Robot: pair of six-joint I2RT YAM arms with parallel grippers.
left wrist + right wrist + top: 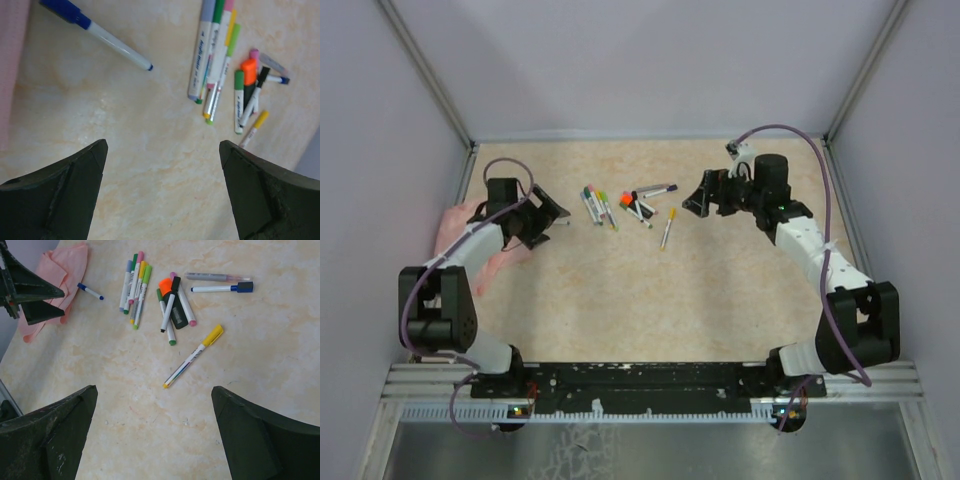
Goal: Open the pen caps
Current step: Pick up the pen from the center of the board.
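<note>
Several pens with coloured pen caps lie in the middle of the table. One bundle (600, 207) lies side by side, seen also in the left wrist view (212, 55) and the right wrist view (135, 287). A second heap (642, 203) holds an orange-tipped dark highlighter (167, 290). A yellow-capped pen (192, 357) lies alone, nearest my right gripper (154, 390). A blue-ended pen (100, 35) lies apart at the left, near my left gripper (163, 145). Both grippers hover open over bare table, left (552, 210) and right (698, 200) of the pens, with nothing between the fingers.
A pink cloth (455, 228) lies at the table's left edge under the left arm, also in the right wrist view (55, 270). Grey walls close the table at the back and both sides.
</note>
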